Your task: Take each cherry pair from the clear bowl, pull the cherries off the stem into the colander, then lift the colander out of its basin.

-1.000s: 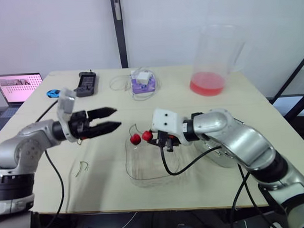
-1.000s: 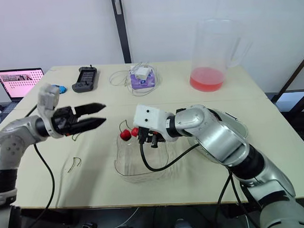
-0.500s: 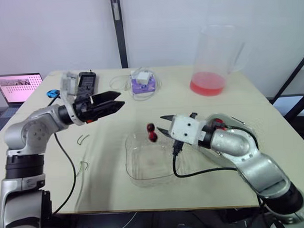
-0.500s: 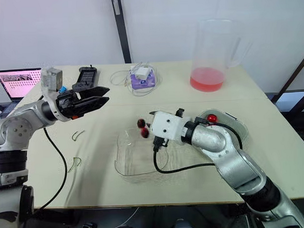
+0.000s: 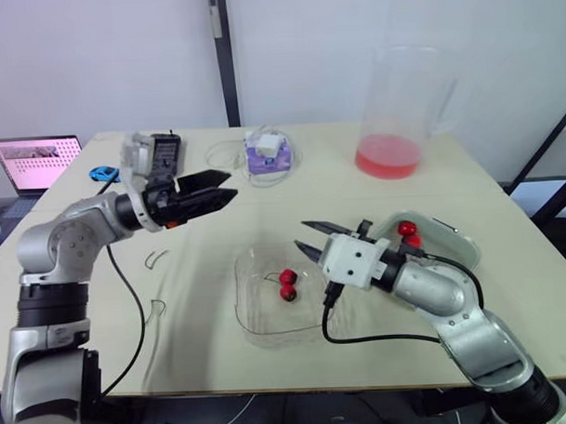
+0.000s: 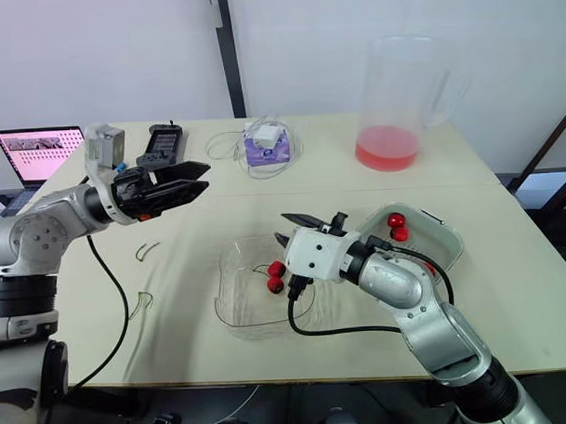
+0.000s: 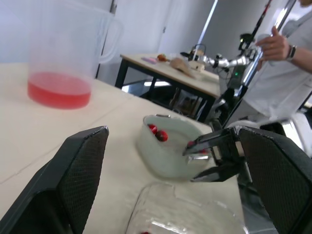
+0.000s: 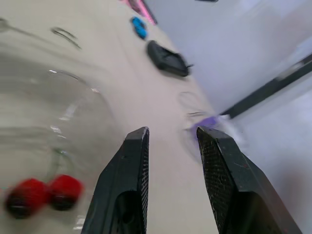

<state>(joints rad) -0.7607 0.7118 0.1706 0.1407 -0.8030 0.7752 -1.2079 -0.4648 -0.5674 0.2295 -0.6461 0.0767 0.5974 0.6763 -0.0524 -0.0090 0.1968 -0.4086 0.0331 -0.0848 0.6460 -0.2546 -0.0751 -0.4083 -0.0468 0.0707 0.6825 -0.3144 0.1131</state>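
Pair [image 5: 286, 284] fallen into bowl [image 5: 244, 311], at least three cherries [image 5: 407, 229] in colander [image 5: 457, 237]

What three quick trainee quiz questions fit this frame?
1. True or false: the right gripper is shut on the cherry pair.
2. Fill in: the left gripper is ___ (open or shut).
3. The loose cherries lie in: A) the colander B) the left gripper C) the right gripper.
Key: 1 false, it is open and the pair lies in the clear bowl; 2 open; 3 A.
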